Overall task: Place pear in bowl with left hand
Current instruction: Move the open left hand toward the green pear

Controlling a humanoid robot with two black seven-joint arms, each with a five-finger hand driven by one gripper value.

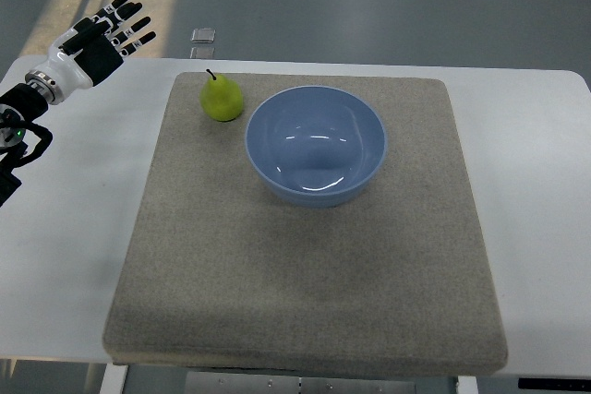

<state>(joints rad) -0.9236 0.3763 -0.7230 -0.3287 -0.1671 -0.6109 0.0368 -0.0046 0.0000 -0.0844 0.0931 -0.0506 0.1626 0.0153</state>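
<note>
Broadly, we are looking down on a white table covered for the most part by a grey mat. On the mat's far half sits a blue bowl, empty and upright. Just beside its left rim, near the mat's far-left corner, stands the pear — green, stem up, close to the bowl but, as far as we can tell, not touching it. Our left hand hangs over the table's far-left corner, well apart from the pear, fingers spread and holding nothing. Our right arm does not show. Beyond the table edge a small clear object lies on the floor; we cannot tell what it is.

We judge the reach has not yet begun. The risks lie in the pear's shape and place: it is rounded and narrow at the top, so a grip closing off-centre could tip it or roll it away. It also stands so near the bowl that fingers coming round it could knock the rim and shove the bowl aside.
</note>
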